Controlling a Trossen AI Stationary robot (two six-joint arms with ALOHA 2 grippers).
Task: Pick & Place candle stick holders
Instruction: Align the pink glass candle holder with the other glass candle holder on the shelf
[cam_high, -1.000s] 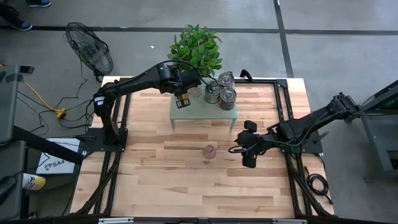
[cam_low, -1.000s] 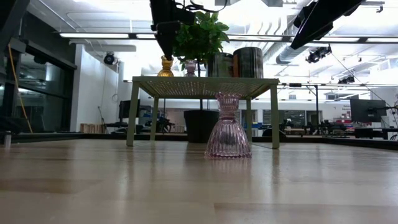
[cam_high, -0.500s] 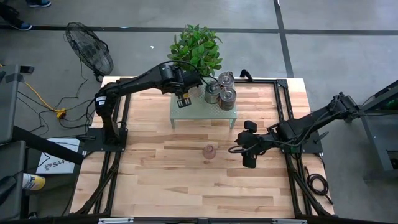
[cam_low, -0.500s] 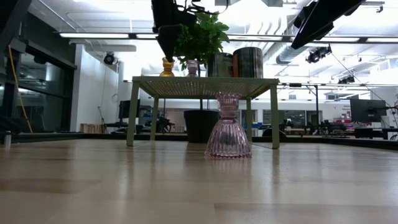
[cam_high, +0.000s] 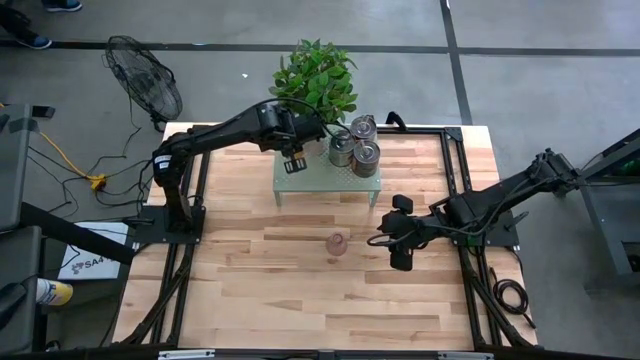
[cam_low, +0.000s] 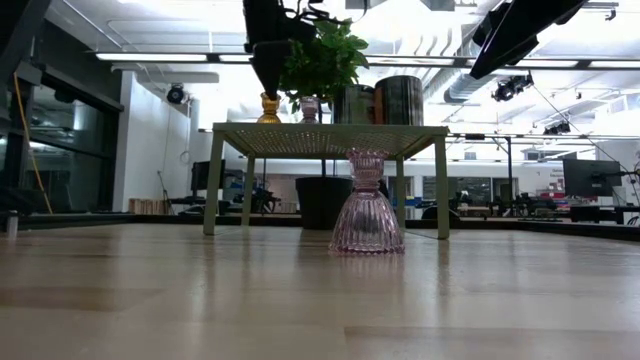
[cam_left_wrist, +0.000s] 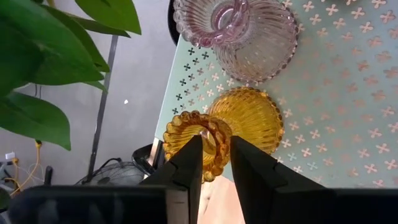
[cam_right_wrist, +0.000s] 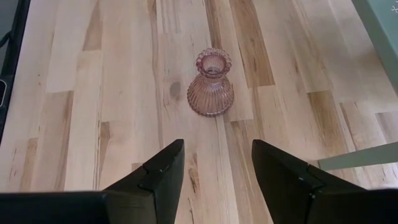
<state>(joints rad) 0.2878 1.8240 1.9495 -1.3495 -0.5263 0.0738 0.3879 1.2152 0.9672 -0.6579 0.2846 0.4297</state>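
Note:
A green perforated shelf (cam_high: 330, 182) stands at the table's far middle. On it stand three silver holders (cam_high: 353, 145), a pale pink glass holder (cam_left_wrist: 242, 31) and an amber glass holder (cam_left_wrist: 242, 118). My left gripper (cam_left_wrist: 216, 163) is above the shelf's far left part, opening at the amber holder. A second pink holder (cam_right_wrist: 212, 84) stands on its wide base on the bare table, in front of the shelf. My right gripper (cam_right_wrist: 217, 168) is open and empty, to that holder's right and pointing at it. My left gripper comes from above, pointing down, at the amber holder's top rim (cam_left_wrist: 217, 134). A piece of the rim wall lies between the two fingers, one finger over the hollow and one outside. The holder stands upright with its base (cam_left_wrist: 255, 121) on the shelf.
A potted plant (cam_high: 315, 75) stands behind the shelf, its leaves close to my left arm. A fan (cam_high: 145, 88) stands off the table's far left corner. Bare wood lies in front of the pink holder on the table.

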